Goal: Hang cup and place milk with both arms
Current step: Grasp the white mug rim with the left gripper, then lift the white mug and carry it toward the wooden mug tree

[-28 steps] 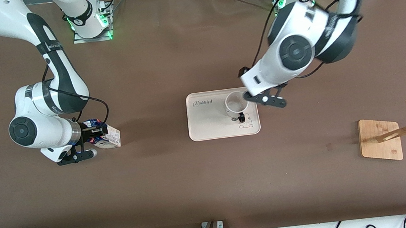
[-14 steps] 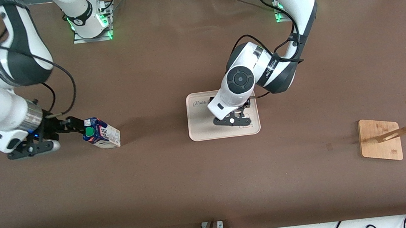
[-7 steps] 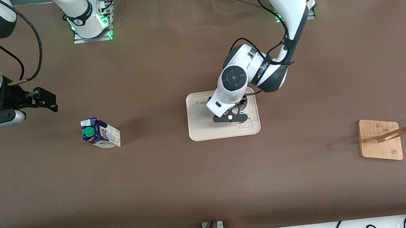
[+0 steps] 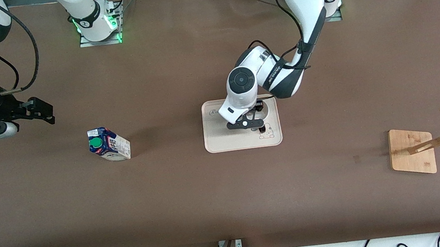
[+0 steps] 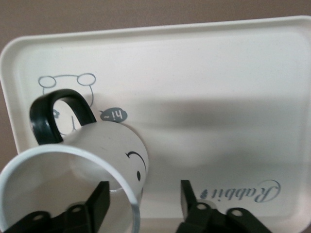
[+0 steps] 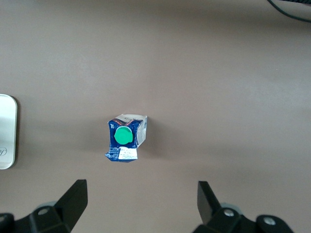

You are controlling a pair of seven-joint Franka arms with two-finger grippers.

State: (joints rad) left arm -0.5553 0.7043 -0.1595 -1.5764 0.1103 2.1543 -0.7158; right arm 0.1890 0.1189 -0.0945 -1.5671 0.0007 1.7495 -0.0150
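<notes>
Cup [image 5: 73, 179] wall sits between the spread fingers of my left gripper [image 5: 143, 204], one inside the rim, one outside by the smiley face; nothing is clamped yet. It stands upright on the tray [image 4: 222, 138], mouth up, black handle [image 5: 58, 114] pointing toward the front camera. I should close squarely on the wall. My right gripper [image 4: 40, 110] hangs unclenched and empty over bare table, waiting; the milk [image 4: 108, 144] stands upright near it.
</notes>
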